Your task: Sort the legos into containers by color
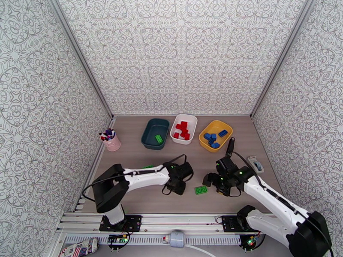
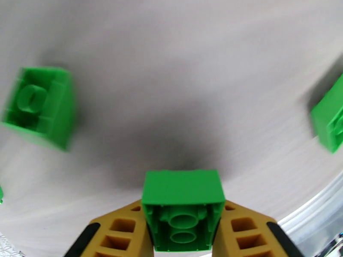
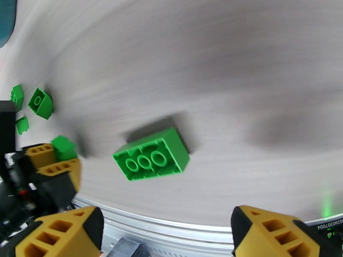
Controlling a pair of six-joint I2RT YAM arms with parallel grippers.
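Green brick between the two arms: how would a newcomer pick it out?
Find the table's near edge, midway between the arm bases. Just beyond lies a long green brick, underside up, showing three round tubes; most other loose green bricks are small.

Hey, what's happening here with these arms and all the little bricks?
The job is sorting toy bricks by colour into trays. The left claw is clamped on a small green brick. The right claw is open, poised near a long green brick lying on the table. At the back, the white tray holds red bricks, the yellow tray blue bricks, and the teal tray a single green brick. A few other green bricks lie loose.
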